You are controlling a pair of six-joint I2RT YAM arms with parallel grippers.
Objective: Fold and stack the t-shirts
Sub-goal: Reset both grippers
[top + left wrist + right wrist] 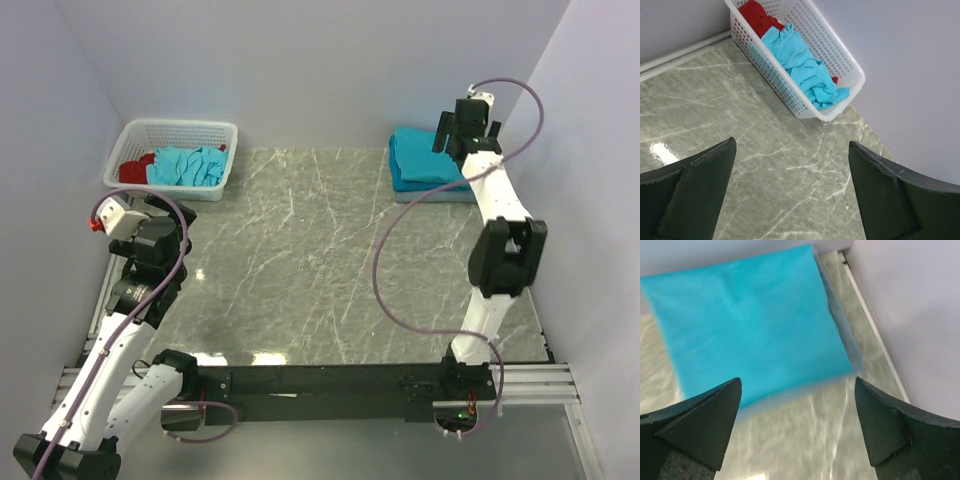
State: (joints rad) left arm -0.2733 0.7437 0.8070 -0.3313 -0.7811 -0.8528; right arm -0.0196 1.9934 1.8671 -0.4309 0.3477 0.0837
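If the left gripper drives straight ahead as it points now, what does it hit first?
Probably the white basket or the wall behind it; depth is hard to judge.

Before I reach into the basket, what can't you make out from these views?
- Folded stack: number of t-shirts; right arm covers part in the top view, right wrist view is blurred.
- Turquoise heap in the basket: one shirt or several; too bunched in both views.
- Red cloth: what it is; partly buried under the heap.
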